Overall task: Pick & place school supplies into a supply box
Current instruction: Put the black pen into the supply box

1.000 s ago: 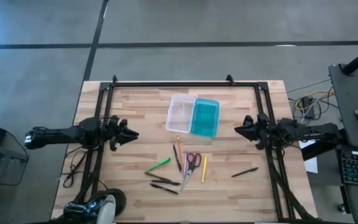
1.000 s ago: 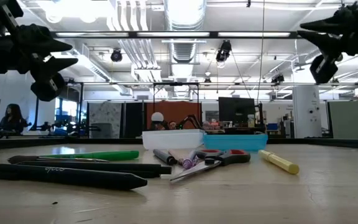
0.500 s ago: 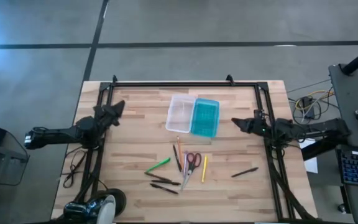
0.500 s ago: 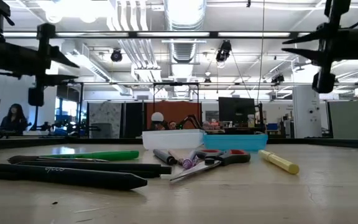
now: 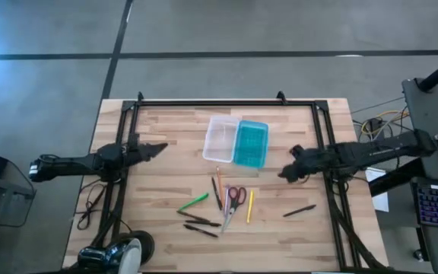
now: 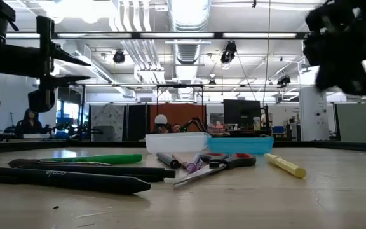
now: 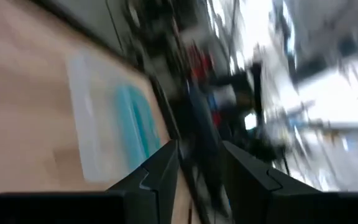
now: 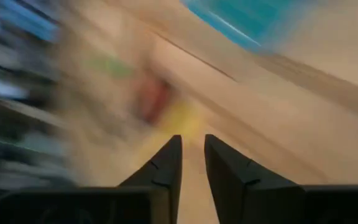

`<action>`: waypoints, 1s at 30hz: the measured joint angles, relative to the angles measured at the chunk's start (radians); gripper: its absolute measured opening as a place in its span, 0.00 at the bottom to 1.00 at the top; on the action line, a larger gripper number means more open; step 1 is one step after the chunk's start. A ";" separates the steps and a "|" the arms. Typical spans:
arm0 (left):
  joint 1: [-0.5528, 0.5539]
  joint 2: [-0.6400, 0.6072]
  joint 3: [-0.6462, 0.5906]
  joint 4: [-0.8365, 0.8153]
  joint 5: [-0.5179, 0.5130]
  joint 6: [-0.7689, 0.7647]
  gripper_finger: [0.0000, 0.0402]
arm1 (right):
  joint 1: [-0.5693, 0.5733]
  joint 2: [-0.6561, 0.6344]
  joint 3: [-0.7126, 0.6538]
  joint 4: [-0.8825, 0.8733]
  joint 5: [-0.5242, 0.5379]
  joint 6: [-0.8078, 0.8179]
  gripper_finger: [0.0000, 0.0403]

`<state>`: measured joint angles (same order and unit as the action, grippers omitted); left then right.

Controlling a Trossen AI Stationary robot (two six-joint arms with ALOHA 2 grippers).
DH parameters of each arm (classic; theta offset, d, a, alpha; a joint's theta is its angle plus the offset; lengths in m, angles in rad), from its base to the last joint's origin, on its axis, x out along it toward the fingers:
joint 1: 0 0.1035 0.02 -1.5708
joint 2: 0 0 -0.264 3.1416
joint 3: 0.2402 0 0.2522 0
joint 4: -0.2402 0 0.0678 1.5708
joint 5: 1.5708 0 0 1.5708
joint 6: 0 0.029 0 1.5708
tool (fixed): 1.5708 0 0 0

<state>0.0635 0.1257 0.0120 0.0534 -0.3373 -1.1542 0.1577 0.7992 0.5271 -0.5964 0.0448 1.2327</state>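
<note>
The supply box (image 5: 236,142) lies open at the table's far middle, the clear case (image 5: 220,138) beside its teal ribbed lid (image 5: 252,143). Nearer lie the green marker (image 5: 193,202), red-handled scissors (image 5: 236,195), a yellow pencil (image 5: 249,205), an orange pencil (image 5: 218,176) and dark pens (image 5: 201,223), with one more dark pen (image 5: 299,210) to the right. My left gripper (image 5: 162,147) hangs open and empty above the table's left part. My right gripper (image 5: 283,174) hangs open by a narrow gap and empty, right of the scissors and near the box's lid.
A black frame (image 5: 226,102) runs along the far edge and down both sides of the table. Bare wood lies between the box and my left gripper and along the near edge. In the low view, a person (image 6: 29,121) sits in the room far behind.
My right gripper has sunk and turned at the table's right side, closer to the scissors. My left gripper has turned about, first swinging toward the far edge, then back toward the box, and now points level to the right.
</note>
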 joint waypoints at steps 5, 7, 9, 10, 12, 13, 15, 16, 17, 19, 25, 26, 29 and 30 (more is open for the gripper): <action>0.000 0.012 0.001 -0.018 0.106 0.120 0.26 | 0.076 0.292 0.287 -0.534 -0.060 -0.283 0.27; 0.000 0.017 0.001 -0.019 0.117 0.169 0.26 | 0.120 0.382 0.347 -0.596 -0.092 -0.403 0.31; 0.000 0.022 0.001 -0.021 0.118 0.211 0.26 | 0.176 0.455 0.399 -0.602 -0.113 -0.505 0.35; 0.000 0.024 0.001 -0.022 0.118 0.228 0.26 | 0.206 0.488 0.416 -0.601 -0.116 -0.547 0.37; 0.000 0.030 0.001 -0.025 0.118 0.247 0.26 | 0.266 0.555 0.440 -0.600 -0.104 -0.604 0.41; 0.000 0.032 0.001 -0.025 0.118 0.252 0.26 | 0.291 0.582 0.448 -0.596 -0.096 -0.617 0.43; 0.000 0.037 0.000 -0.026 0.118 0.258 0.26 | 0.336 0.624 0.450 -0.577 -0.098 -0.636 0.46; 0.000 0.041 0.000 -0.027 0.118 0.262 0.26 | 0.359 0.641 0.445 -0.558 -0.100 -0.640 0.48; 0.000 0.044 0.000 -0.027 0.118 0.263 0.26 | 0.381 0.655 0.438 -0.533 -0.106 -0.642 0.50; 0.000 0.050 0.000 -0.027 0.118 0.263 0.26 | 0.413 0.676 0.420 -0.475 -0.117 -0.642 0.52; 0.000 0.070 0.000 -0.027 0.117 0.263 0.26 | 0.474 0.729 0.348 -0.294 -0.098 -0.650 0.56; 0.000 0.074 0.000 -0.027 0.116 0.263 0.26 | 0.477 0.740 0.331 -0.266 -0.101 -0.650 0.56; 0.000 0.082 0.000 -0.027 0.116 0.262 0.26 | 0.480 0.773 0.276 -0.186 -0.109 -0.632 0.55; 0.000 0.084 0.000 -0.027 0.116 0.262 0.26 | 0.480 0.784 0.260 -0.167 -0.108 -0.624 0.54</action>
<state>0.0635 0.2094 0.0116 0.0266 -0.2214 -0.8921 0.6376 1.5832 0.7875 -0.7635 -0.0631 0.6083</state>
